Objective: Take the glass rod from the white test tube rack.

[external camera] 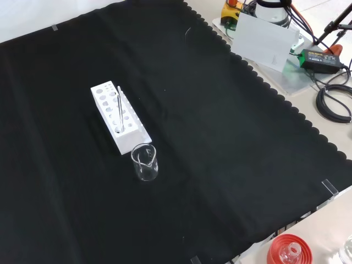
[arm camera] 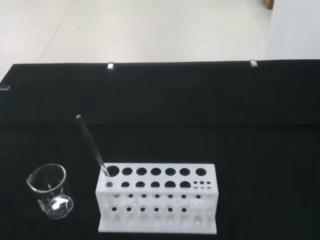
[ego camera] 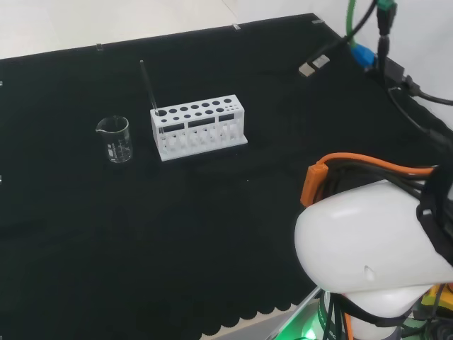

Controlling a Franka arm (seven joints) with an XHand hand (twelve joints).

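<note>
Fingers cannot be judged open or curled from these views. White test tube rack [ego camera: 199, 128] stands on the black surface [ego camera: 212, 234] toward its far-left corner in the head view; beaker [ego camera: 115, 139] sits just beside its end. Glass rod [ego camera: 150, 94] occupies the rack's end hole nearest the beaker, long axis near-vertical, top tilted beakerward. Risk, judged: a slanted pull would lever the rack over or strike the beaker.

place: lab bench | signs: test tube rack [ego camera: 199, 129], glass beaker [ego camera: 115, 139], black cloth [ego camera: 212, 234]
</note>
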